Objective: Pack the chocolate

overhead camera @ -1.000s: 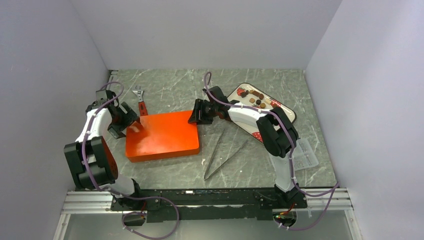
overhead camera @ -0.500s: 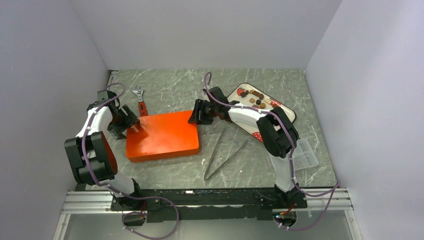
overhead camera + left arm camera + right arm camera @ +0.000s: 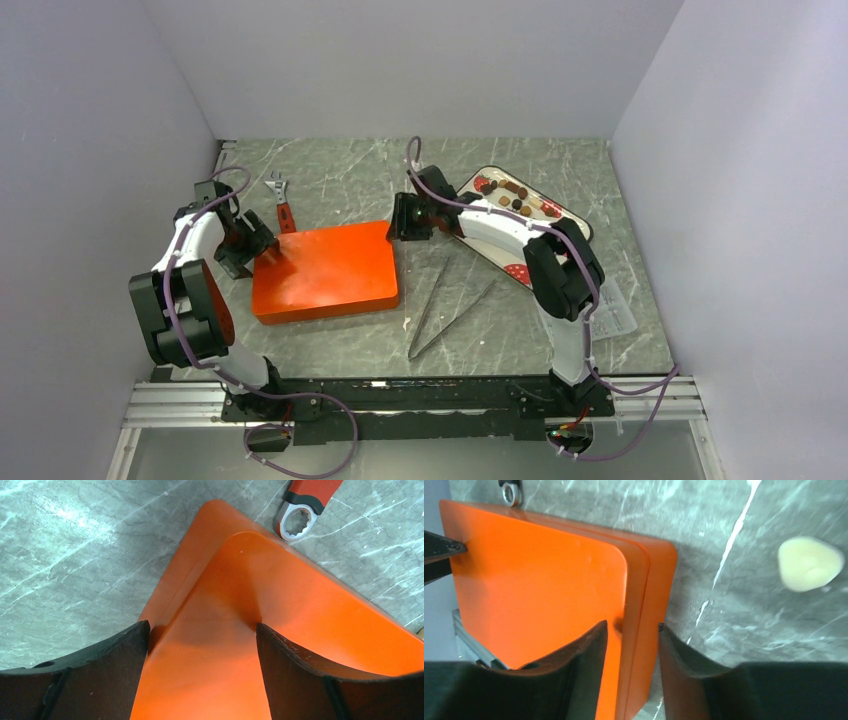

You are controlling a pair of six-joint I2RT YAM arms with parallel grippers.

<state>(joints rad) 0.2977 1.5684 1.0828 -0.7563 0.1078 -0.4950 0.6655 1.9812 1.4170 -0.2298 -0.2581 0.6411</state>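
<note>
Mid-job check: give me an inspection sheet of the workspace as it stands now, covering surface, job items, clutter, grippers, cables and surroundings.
Surface: grey marbled table.
Job's things: chocolate lies on the tray, far right; orange box closed, centre-left.
Clutter: wrench beyond the box's far-left corner; tweezers right of the box; clear packet near the right edge; pale lump on the table, kind unclear.
Grippers: left gripper open, astride the box's far-left corner; right gripper astride the box's far-right edge, jaws apart, grip unclear.
Cables: purple cables run along both arms; no snag seen.
Surroundings: plain white walls on three sides.
</note>
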